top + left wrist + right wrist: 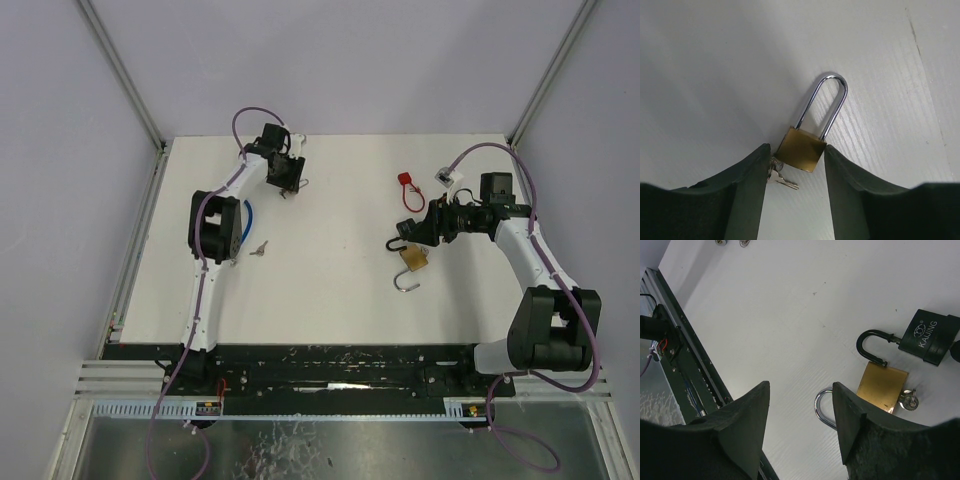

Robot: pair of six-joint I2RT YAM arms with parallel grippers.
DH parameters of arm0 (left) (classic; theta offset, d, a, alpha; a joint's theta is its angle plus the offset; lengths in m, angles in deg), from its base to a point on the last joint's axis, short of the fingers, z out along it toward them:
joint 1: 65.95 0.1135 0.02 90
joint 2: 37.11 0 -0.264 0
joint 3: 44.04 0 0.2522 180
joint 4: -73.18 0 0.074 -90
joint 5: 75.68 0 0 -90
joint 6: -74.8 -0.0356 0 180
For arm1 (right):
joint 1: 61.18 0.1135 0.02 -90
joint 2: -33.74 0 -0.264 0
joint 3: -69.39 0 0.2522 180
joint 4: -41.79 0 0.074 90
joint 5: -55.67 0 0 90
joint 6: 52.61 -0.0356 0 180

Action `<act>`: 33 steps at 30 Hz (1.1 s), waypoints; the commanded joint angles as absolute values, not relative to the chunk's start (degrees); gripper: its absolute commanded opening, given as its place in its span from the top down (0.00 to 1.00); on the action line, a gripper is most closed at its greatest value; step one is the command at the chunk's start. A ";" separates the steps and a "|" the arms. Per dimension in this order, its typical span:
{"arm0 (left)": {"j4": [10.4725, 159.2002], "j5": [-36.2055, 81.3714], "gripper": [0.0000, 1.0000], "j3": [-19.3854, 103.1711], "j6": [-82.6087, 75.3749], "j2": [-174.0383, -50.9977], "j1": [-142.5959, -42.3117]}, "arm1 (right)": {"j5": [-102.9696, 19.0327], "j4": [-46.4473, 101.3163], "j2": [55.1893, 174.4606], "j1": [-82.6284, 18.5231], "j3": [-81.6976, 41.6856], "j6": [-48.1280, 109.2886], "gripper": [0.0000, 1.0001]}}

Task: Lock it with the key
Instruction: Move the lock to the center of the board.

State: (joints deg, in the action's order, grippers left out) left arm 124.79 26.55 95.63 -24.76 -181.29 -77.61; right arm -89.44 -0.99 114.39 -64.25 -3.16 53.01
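Item one, nearest the arms' bases, right half of the table [330, 300]: open brass padlock [883, 385], lying flat, steel shackle [821, 407] swung out, small key [910, 401] seated in its base. The right gripper [801, 387] hangs above it, jaws partly open, nothing held. The lock body lies off to one side of the fingers rather than between them, and only the shackle loop reaches the gap. Hazard: a closure from here would likely catch the shackle alone and skid the body into the black padlock [930, 337], whose open hoop ends right at the brass corner; the key is small and easily knocked out or missed. Item two, left half: loose key [259, 247], apart from both grippers. Item three, farther back on the left: long-shackle padlock [801, 150], both legs seemingly seated, key bunch [782, 181] at its base. The left gripper [797, 147] stands open and grips nothing; the lock body lies between the fingertips, one corner at or against a pad. Hazard: squeezing may trap the keys under the other finger and twist the lock. Item four, farther back on the right: small red item [405, 184] with a loop.
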 commanded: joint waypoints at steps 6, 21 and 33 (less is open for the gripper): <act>123.23 24.84 0.66 95.29 -24.78 -181.09 -79.22 | -90.31 -0.63 114.28 -64.43 -5.41 53.13 0.41; 119.94 25.08 1.00 87.57 -16.99 -171.18 -81.18 | -91.91 0.96 112.55 -64.43 -4.26 51.67 0.41; 110.75 31.16 1.00 63.43 -4.04 -155.21 -84.44 | -94.41 4.69 110.80 -64.40 -1.92 48.20 0.42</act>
